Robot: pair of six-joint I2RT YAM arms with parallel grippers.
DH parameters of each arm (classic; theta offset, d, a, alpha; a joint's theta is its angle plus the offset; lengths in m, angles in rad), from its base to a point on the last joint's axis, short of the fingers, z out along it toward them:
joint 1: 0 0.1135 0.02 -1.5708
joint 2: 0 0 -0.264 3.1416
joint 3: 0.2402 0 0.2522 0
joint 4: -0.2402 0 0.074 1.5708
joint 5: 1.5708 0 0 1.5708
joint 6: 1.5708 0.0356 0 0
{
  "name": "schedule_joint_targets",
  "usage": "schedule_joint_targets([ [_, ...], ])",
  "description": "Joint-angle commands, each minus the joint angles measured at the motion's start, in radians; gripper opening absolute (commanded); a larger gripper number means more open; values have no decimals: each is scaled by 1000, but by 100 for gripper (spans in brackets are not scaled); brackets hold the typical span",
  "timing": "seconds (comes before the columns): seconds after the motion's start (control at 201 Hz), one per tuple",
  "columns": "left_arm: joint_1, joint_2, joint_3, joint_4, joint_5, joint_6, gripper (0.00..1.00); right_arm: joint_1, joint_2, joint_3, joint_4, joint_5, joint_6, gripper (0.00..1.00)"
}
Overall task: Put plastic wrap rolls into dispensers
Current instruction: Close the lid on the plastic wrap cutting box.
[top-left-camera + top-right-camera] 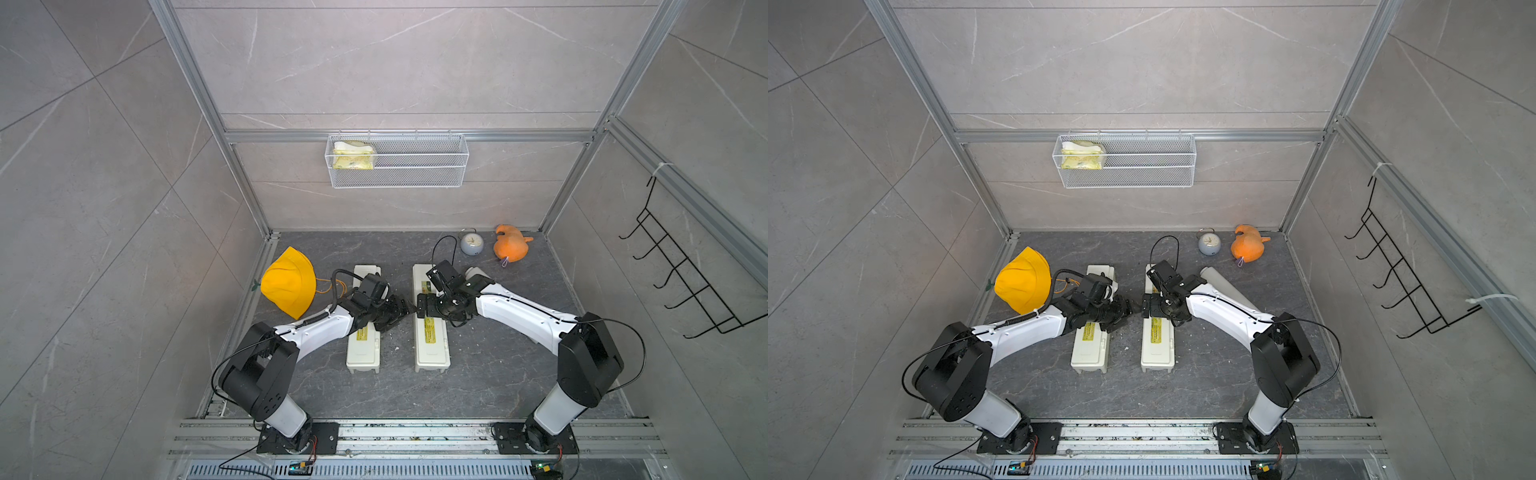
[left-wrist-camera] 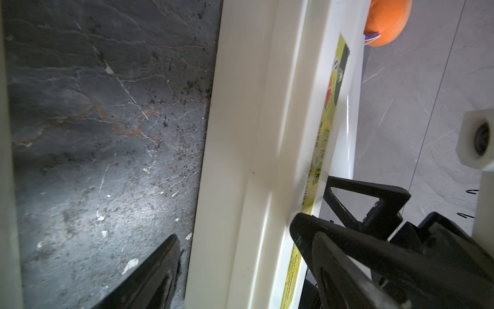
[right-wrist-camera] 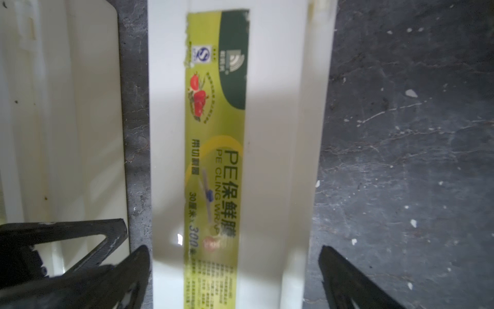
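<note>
Two white-and-black arms, the left arm and the right arm, reach in from the near edge and meet over a dark stone tabletop. Two cream boxes lie side by side, yellow labels up: the left dispenser and the right dispenser. The right gripper straddles the right dispenser, jaws wide apart. The left gripper is spread too, one finger above that box's lid, the other beside its wall. One plastic wrap roll lies on the tabletop, partly under the right arm. A yellow hat, clock and orange toy sit around them.
</note>
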Motion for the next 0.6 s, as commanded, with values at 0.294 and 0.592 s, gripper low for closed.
schedule_joint_targets([
  [0.294, -24, 125, 132, 8, 35, 0, 79, -11, -150, -98, 36, -95, -67, 100],
  [0.592, -32, 152, 150, -18, 39, -6, 78, -80, -325, -335, 168, -318, -54, 97],
])
